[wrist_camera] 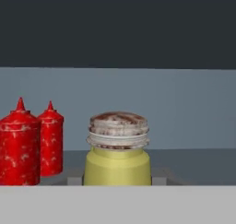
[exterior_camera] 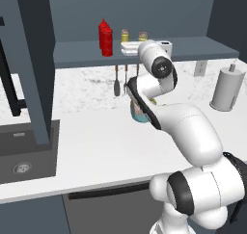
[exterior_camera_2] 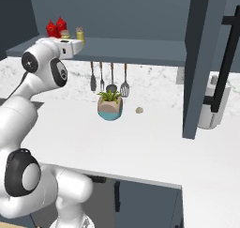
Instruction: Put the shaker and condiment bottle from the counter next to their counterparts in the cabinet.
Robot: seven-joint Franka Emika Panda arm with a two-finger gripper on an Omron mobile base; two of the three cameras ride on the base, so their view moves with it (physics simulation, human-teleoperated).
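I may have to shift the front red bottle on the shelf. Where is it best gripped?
Grip the front bottle round its straight body, below the cone nozzle, coming in level from the open front of the shelf. It stands upright, the nozzle tapers, and the second bottle stands close by, so the fingers should probably close across its free sides.

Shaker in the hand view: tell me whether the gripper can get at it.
Apparently yes: the shaker sits straight ahead of the gripper's jaws, which are not yet shut on it; the red bottles stand clear to one side.
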